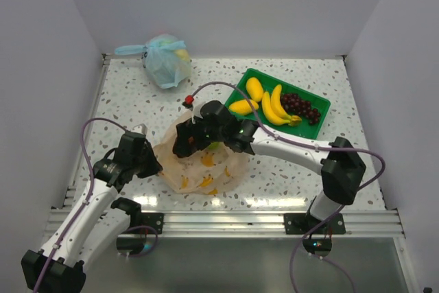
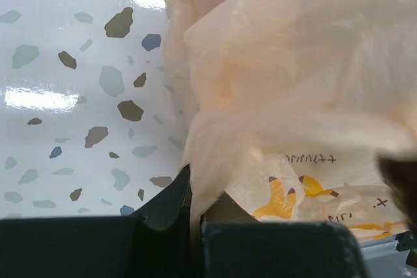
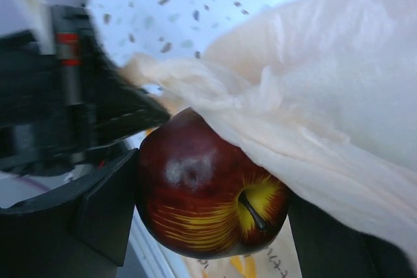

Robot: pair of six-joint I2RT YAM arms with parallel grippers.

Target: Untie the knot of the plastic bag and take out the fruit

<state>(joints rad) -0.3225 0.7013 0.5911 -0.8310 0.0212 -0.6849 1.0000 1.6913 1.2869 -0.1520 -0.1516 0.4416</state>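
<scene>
The pale-orange plastic bag lies open on the table near the front; no knot shows. My left gripper is shut on the bag's left edge, and the thin plastic runs down between its fingers. My right gripper reaches over the bag and is shut on a red apple, which sits at the bag's mouth with plastic draped over it. A bit of green shows in the bag. Yellow bananas, mangoes and dark grapes lie in the green tray.
A tied light blue bag with fruit inside sits at the back left. The green tray stands at the back right. Grey walls close in the table on three sides, and a metal rail runs along the front edge.
</scene>
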